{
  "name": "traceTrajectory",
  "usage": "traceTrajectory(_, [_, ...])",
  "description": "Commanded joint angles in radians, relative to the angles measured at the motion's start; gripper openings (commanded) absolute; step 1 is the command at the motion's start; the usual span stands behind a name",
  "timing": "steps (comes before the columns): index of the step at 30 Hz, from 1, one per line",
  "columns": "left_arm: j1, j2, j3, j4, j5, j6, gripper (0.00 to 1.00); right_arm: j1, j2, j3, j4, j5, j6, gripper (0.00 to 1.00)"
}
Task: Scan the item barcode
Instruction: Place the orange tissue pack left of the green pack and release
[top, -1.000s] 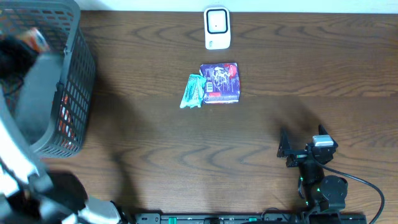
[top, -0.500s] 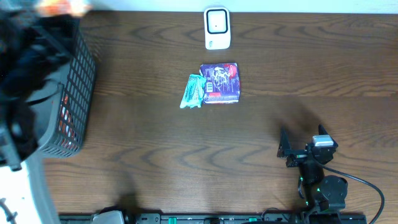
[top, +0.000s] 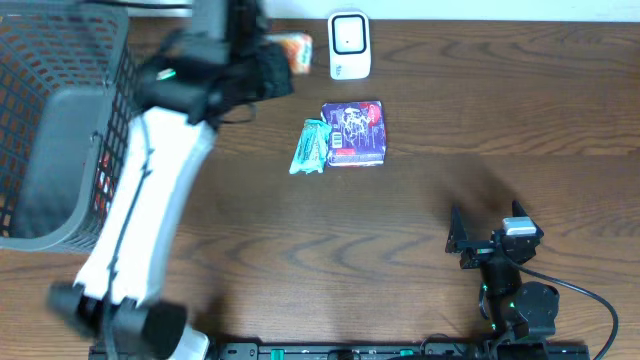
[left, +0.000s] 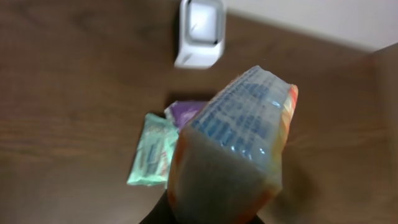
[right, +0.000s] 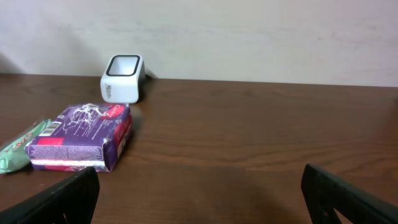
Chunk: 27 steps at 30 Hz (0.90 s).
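A dark wooden tabletop (top: 450, 120) ran up to a pale wall (right: 249, 31), and a small white scanner (top: 349, 45) stood at its far edge. The left fingers (top: 262, 78) were clamped on an orange pack (top: 293, 49) and held it in the air just left of the scanner, close to it but apart. In the left wrist view the pack showed blue print on a pale face; I could not tell if this print was the barcode. A purple pack (top: 354, 132) and a green pack (top: 310, 146) lay touching each other in front of the scanner. A grey basket (top: 60, 130) stood far to the left of the scanner. The right fingers (right: 68, 196) were wide apart and held nothing, well to the right of the scanner and nearer to the robot.

I judge the step in hand to be setting the pack down on the table by the other packs. To do it well, the arm should lower the pack to the table near the other packs and let it go gently. The grip seemed to be at one end only, so a quick swing could bend the soft pack or let it slip.
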Motion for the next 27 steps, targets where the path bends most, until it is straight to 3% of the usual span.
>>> traceTrajectory(1, [-0.045, 0.114, -0.008, -0.005, -0.186, 0.021, 0.07, -0.004, -0.003, -0.001, -0.005, -0.003, -0.011, 0.99])
traceTrajectory(5, [-0.075, 0.260, -0.008, -0.005, -0.343, 0.021, 0.08, -0.004, -0.003, -0.001, -0.005, -0.003, -0.011, 0.99])
traceTrajectory(12, [-0.085, 0.419, -0.008, -0.062, -0.350, 0.021, 0.08, -0.004, -0.003, -0.001, -0.005, -0.003, -0.011, 0.99])
traceTrajectory(14, [-0.086, 0.439, -0.008, -0.074, -0.341, 0.021, 0.17, -0.004, -0.003, -0.001, -0.005, -0.003, -0.011, 0.99])
traceTrajectory(16, [-0.086, 0.442, -0.008, -0.083, -0.337, 0.021, 0.47, -0.004, -0.003, -0.001, -0.005, -0.003, -0.011, 0.99])
traceTrajectory(18, [-0.086, 0.433, -0.008, -0.085, -0.337, 0.021, 0.64, -0.004, -0.003, -0.001, -0.005, -0.003, -0.011, 0.99])
traceTrajectory(20, [-0.086, 0.420, -0.007, -0.087, -0.337, 0.021, 0.69, -0.004, -0.003, -0.001, -0.005, -0.003, -0.011, 0.99])
traceTrajectory(27, [-0.076, 0.280, -0.005, -0.095, -0.352, 0.082, 0.70, -0.004, -0.003, -0.001, -0.005, -0.003, -0.011, 0.99])
